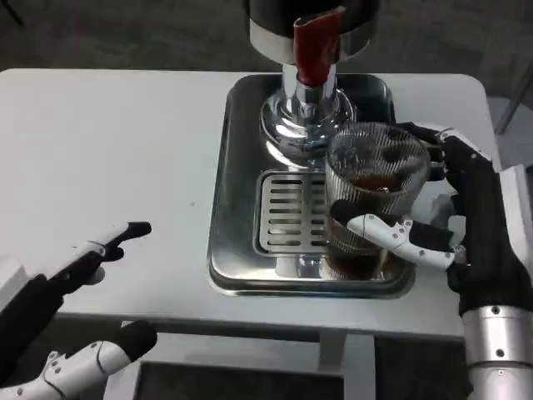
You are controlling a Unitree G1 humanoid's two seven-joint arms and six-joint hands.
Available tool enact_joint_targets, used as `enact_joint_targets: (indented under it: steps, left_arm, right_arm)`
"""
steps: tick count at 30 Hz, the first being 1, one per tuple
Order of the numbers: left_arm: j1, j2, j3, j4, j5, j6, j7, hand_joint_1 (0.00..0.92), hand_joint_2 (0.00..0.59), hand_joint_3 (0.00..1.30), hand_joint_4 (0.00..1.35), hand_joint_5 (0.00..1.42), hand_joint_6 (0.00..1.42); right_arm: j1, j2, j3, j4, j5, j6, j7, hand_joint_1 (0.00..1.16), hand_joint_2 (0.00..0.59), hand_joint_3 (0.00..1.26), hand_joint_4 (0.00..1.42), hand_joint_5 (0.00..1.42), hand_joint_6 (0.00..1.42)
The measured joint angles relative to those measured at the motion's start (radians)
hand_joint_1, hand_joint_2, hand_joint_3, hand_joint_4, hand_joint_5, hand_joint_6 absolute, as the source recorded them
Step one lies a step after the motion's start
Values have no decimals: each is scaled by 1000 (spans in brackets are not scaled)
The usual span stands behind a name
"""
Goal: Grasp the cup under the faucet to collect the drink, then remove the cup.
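Gripping cup (pixel 372 196) w/ right hand (pixel 450 225), fingers wrapped round it, centre-right of frame, over grate (pixel 287 212) below faucet (pixel 315 50); brown drink inside. Left hand (pixel 79 287) lower left, fingers apart, holding nothing.

The single head view looked steeply down from close above the near edge of the tabletop (pixel 108 150), facing the dispenser (pixel 310 33) at the far side.
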Motion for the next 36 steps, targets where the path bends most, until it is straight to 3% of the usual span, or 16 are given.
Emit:
enact_joint_targets:
  steps: [13, 21, 36]
  left_arm:
    - [-54, 8, -3, -2, -16, 0, -14, 0, 106, 131, 71, 147, 255]
    - [-103, 24, -16, -18, -37, 12, -27, 0, 107, 131, 71, 139, 255]
    - [-170, 54, -31, -31, -59, 25, -42, 0, 103, 131, 68, 135, 253]
  right_arm:
    - [65, -24, -52, -120, -18, 15, 30, 936, 161, 985, 1144, 1407, 1424]
    - [120, -53, -92, -230, 12, 78, 122, 951, 158, 993, 1153, 1423, 1424]
    - [206, -62, -100, -382, 37, 116, 224, 979, 151, 1023, 1185, 1424, 1424]
